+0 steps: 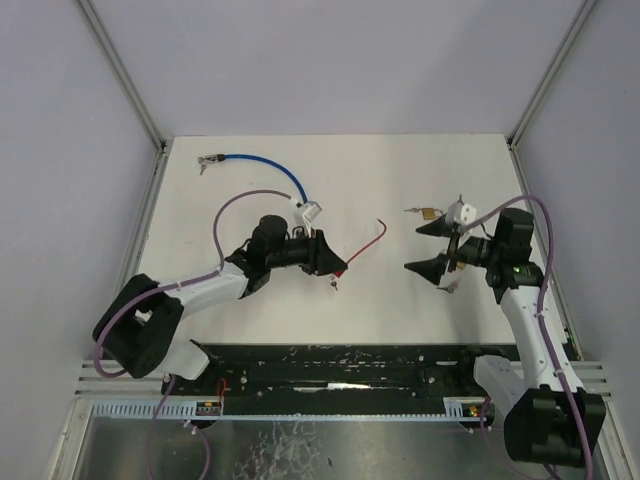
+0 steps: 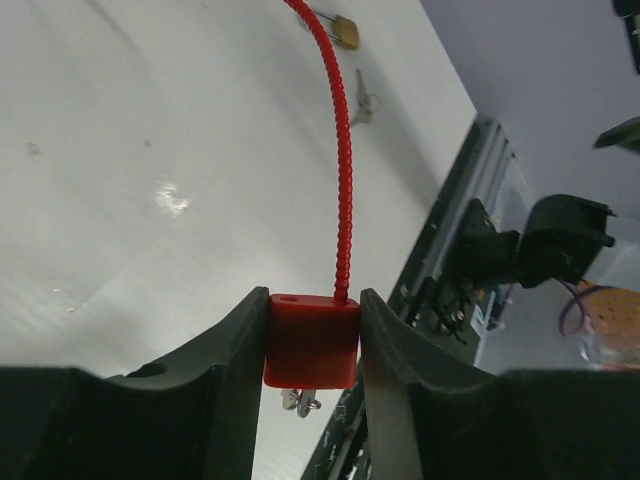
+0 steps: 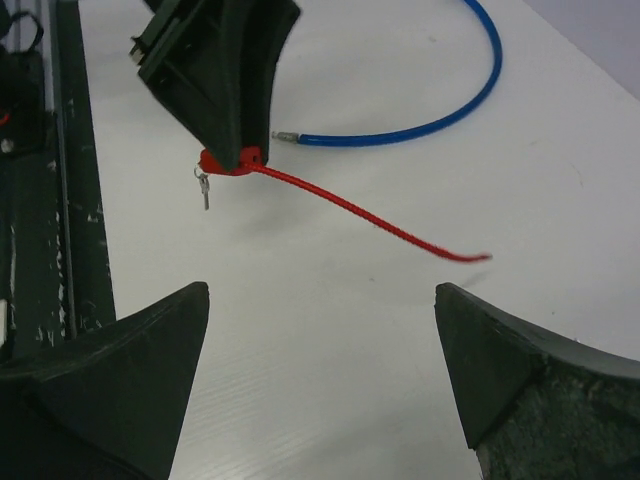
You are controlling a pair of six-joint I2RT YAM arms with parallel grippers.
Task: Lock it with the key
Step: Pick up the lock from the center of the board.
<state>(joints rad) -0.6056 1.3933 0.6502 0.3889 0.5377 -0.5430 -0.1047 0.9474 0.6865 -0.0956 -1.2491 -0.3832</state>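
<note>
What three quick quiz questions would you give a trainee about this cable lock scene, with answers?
1. True or false: the right gripper stands open and empty.
2. The left gripper clamps: A, blue cable; B, red lock body; C, brass padlock?
3. What dangles below the red lock body?
Key: 1 true; 2 B; 3 a small key.

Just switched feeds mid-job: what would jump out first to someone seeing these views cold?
The red lock body, clamped in the left gripper at centre, its red cable trailing and a key dangling beneath. The right gripper faces it, wide open and empty; a blue cable lies at the far left.
</note>
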